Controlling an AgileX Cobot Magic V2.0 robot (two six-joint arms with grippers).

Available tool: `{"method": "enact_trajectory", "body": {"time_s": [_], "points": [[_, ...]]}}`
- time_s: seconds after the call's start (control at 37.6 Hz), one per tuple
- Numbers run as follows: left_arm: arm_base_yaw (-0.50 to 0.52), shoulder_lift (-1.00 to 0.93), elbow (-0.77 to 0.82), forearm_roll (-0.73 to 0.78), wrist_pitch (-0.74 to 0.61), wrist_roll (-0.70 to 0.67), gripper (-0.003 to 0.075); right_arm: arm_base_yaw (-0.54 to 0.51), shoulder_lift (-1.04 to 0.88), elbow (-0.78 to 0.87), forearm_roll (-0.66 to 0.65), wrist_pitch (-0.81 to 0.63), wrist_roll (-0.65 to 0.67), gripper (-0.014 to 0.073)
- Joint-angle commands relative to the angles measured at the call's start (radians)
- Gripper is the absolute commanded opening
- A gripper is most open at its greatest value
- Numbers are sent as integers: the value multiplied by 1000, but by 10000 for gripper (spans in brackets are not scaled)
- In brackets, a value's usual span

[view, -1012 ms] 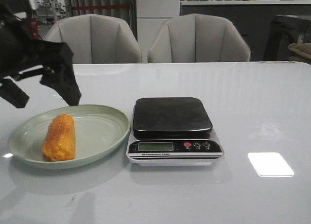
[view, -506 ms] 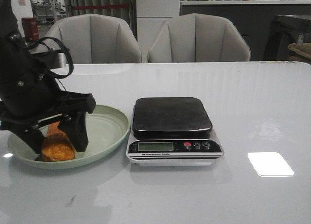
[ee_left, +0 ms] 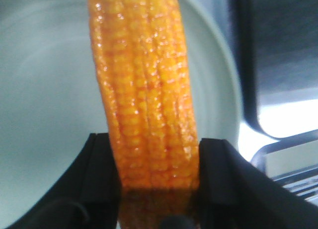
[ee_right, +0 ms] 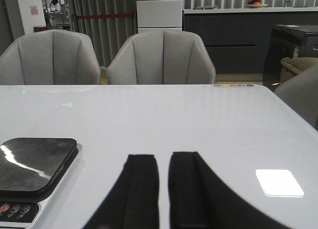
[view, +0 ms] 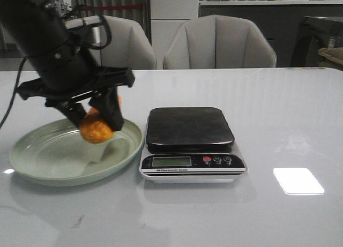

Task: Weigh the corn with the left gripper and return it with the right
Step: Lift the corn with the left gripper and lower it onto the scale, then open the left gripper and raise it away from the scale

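Holding the corn (view: 96, 130) between its two black fingers, your left gripper (view: 94, 124) is clamped on the cob and keeps it in the air above the right side of the green plate (view: 37, 169), clear of the plate floor. In the left wrist view the cob (ee_left: 146, 90) runs straight out from between the fingers (ee_left: 102, 169), which grip it near one end, so most of its length is free.

The next move is to the scale (view: 190, 145), which stands just beside the plate on the bench (view: 278, 113). I think you should carry the cob level over the dark platform (view: 188, 128), lower it until it lies along the middle, and only then let go, because a round cob can roll off.

Your right gripper (ee_right: 163, 189) waits over the bench beside the scale, its fingers almost together and holding nothing.

The scale has a line of small print under its display (view: 171, 162), but it is too small to read.
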Motion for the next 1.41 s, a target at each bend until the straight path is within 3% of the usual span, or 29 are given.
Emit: {"method": "enact_trajectory", "body": {"time_s": [0.0, 0.29, 0.53, 0.64, 0.83, 1.14, 1.38], "points": [[-52, -46, -67, -43, -71, 0, 115, -9, -19, 11, -1, -82, -8, 224], [-149, 37, -179, -103, -136, 0, 143, -9, -19, 11, -1, -82, -8, 224], [-175, 134, -249, -148, -136, 0, 391, -9, -19, 11, -1, -82, -8, 224], [-180, 150, -261, -156, -134, 2, 465, -9, -19, 11, -1, -82, -8, 224], [-180, 133, -265, -154, -129, 31, 468, -9, -19, 11, -1, -82, -8, 224], [-180, -2, -262, -18, -92, 31, 468, -9, -19, 11, -1, -82, -8, 224], [-154, -220, -102, 26, -123, 31, 468, -9, -19, 11, -1, -82, -8, 224]]}}
